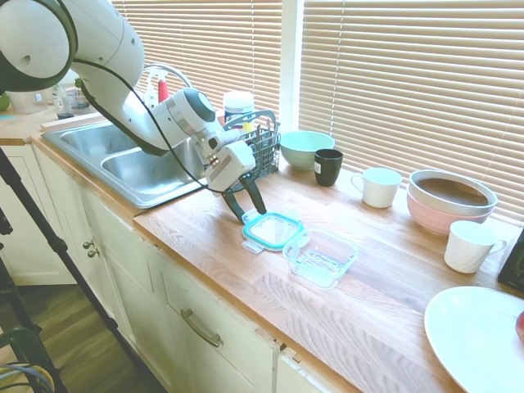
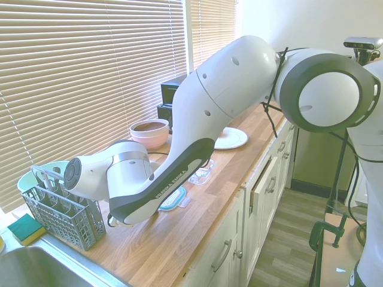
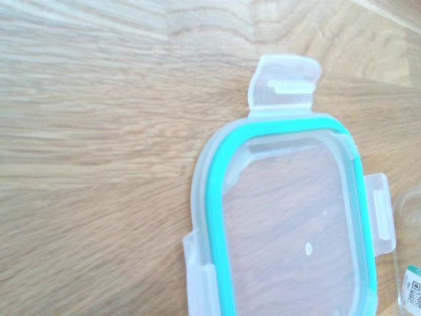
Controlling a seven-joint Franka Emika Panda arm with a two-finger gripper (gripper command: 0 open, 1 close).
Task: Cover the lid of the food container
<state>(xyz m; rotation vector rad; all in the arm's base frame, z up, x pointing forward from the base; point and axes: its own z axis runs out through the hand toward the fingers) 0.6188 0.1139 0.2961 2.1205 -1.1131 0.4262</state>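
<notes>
A kitchen corner under slatted blinds: a wooden surface (image 1: 385, 286) runs beside a steel sink (image 1: 131, 164), with cabinets below. The lid (image 1: 273, 230) lies flat near the front edge, and the container (image 1: 320, 256) sits just beside it, away from the sink, so close that their edges seem to touch or nearly so. The container is uncovered, so the closing step is not yet done.

The pincer (image 1: 244, 205) hangs low at the lid's sink-side edge, its two dark fingers spread apart and pointing down, nothing between them. That stance reads as an approach to a grasp: the arm leans in from the sink side, so it meets the lid at its nearest rim. The wrist view looks down at a slant on the lid's teal rim and clear snap tabs, which fits a camera lined up over that edge.

Because the lid lies flat on the wood, the fingers probably have to straddle the rim or a tab to lift it; a slip could push it into the container.

Behind, out of the way, stand a dish rack (image 1: 260, 146), a mint bowl (image 1: 306, 149), a black cup (image 1: 328, 167), white mugs (image 1: 377, 187) and a pink bowl (image 1: 450, 201); a white plate (image 1: 475, 336) lies at the front right.
</notes>
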